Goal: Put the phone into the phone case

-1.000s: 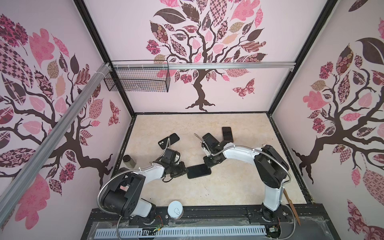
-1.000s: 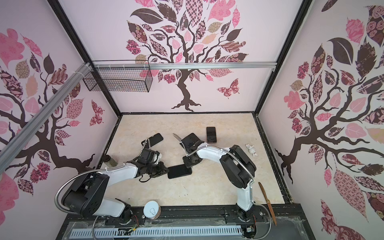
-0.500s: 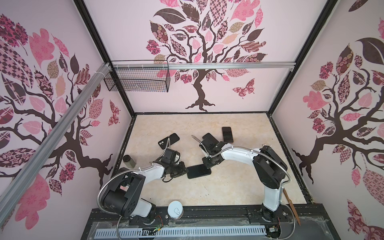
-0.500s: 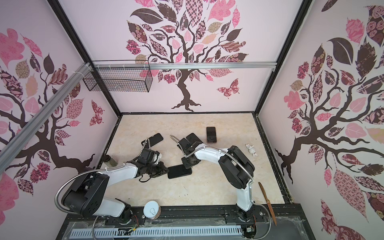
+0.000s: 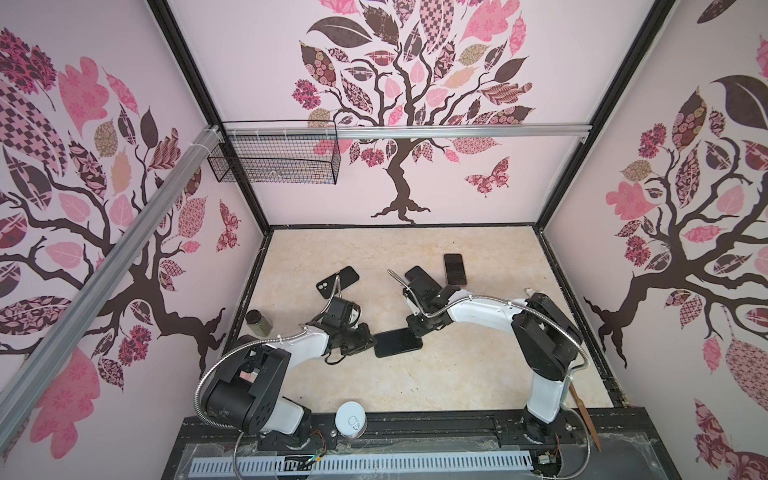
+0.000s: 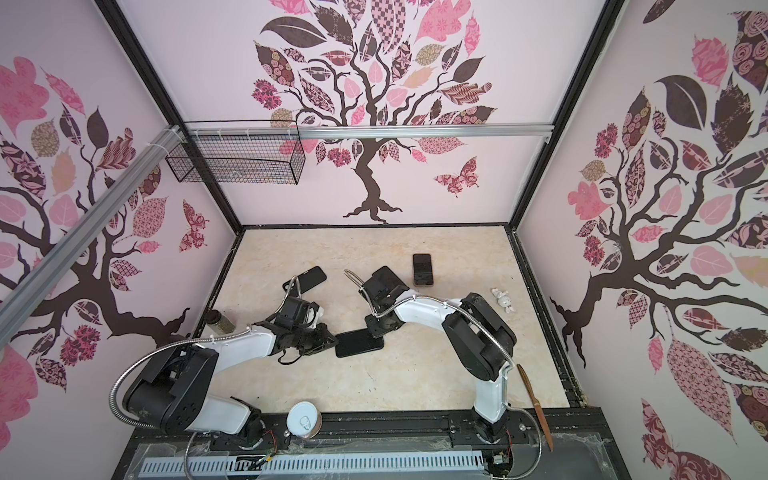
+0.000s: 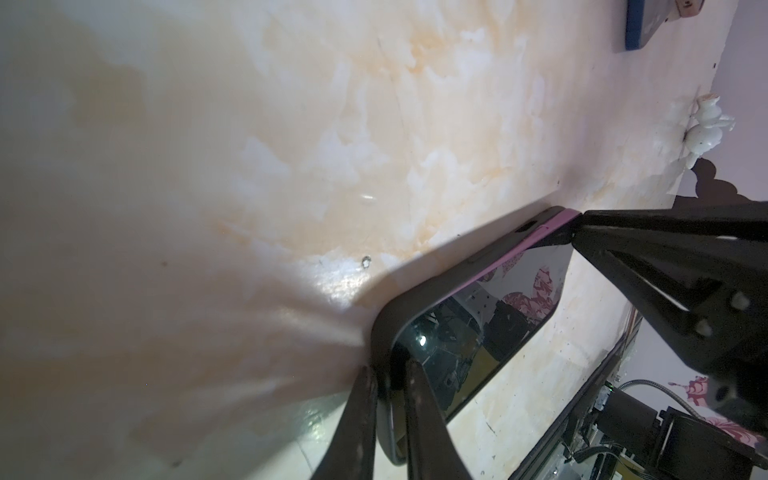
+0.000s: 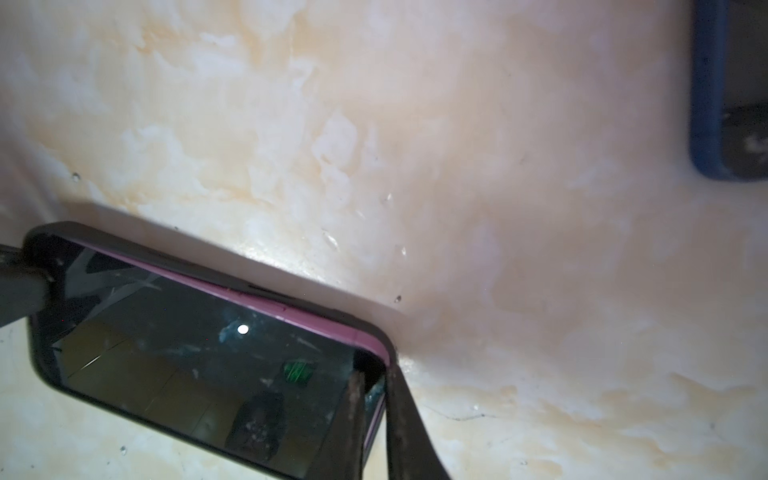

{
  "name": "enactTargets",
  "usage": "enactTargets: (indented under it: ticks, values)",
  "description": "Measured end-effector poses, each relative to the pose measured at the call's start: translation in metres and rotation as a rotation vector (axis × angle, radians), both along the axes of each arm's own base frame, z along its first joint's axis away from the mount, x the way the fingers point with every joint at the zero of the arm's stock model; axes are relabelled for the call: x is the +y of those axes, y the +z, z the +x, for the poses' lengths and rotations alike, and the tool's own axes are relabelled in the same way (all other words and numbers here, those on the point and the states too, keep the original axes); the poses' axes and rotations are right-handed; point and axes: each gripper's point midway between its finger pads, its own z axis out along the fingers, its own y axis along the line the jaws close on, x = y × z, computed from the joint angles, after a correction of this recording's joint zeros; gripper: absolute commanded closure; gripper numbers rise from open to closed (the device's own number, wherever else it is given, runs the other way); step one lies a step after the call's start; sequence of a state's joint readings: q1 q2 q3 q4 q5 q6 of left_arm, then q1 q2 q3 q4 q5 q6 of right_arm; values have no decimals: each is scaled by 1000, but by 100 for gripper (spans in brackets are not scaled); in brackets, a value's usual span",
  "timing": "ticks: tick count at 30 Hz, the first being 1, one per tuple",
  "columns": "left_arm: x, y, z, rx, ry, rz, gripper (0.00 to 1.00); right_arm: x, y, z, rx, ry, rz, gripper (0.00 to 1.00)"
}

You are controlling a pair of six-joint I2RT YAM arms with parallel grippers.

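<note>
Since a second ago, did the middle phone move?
No. The phone stays put, same spot between the grippers.

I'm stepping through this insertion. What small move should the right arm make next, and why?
The right gripper pinches its jaws on one corner of the phone case, where the phone shows a pink edge above the rim; the left gripper clamps the opposite end. So probably ease the lip up over that corner.

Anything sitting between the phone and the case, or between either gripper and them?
Nothing visible. Left gripper pinches one end of the case; right gripper is shut on the opposite corner of the phone, where its pink edge sits above the case rim, nothing in the gap.
</note>
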State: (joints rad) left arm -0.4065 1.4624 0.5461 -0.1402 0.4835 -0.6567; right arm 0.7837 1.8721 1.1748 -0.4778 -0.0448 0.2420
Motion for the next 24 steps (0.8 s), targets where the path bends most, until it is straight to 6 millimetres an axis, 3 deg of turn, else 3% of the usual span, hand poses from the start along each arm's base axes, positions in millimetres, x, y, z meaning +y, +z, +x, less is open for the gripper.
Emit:
enactTargets:
  ticks: [5,13,18,24]
  values:
    - [0,0,0,-7,-10,3,85,-6,5,-6,35,-6,79,69]
    - [-5,0,6,-21,-38,10,79,-39,11,-31,107,-37,89,49]
    - [-10,2,14,-34,-56,5,72,-34,22,-25,101,-53,182,46]
    - [-15,2,23,-39,-72,4,73,-44,8,-33,166,-98,245,49]
